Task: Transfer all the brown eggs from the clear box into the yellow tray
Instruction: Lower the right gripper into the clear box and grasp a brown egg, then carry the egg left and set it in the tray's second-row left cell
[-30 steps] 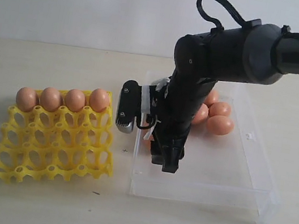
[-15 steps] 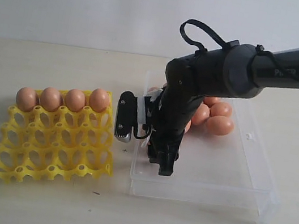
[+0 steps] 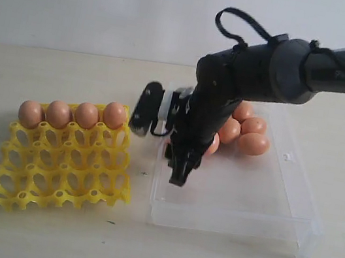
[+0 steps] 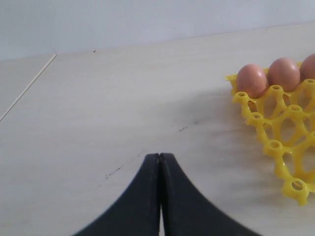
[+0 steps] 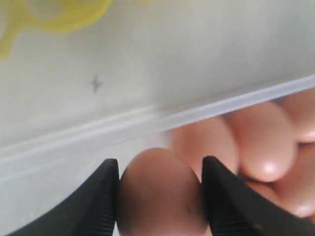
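Pale beige table [image 3: 41, 239] with a white wall behind, pretty plain setup. On the right the clear box [image 3: 265, 211], just beside it on the left the yellow tray [image 3: 58, 176]. Black right gripper [image 5: 160, 162] down inside the box by its left wall, fingers snug against both sides of one egg [image 5: 160, 201]. Near the tray, left gripper [image 4: 160, 157] with fingers pressed together on nothing. Loose brown eggs [image 3: 251, 135] bunched at the box's far end, four more eggs [image 3: 72, 114] along the tray's back row

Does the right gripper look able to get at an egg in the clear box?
Probably yes: the right gripper has a finger on each side of one egg, seemingly touching, nothing between.
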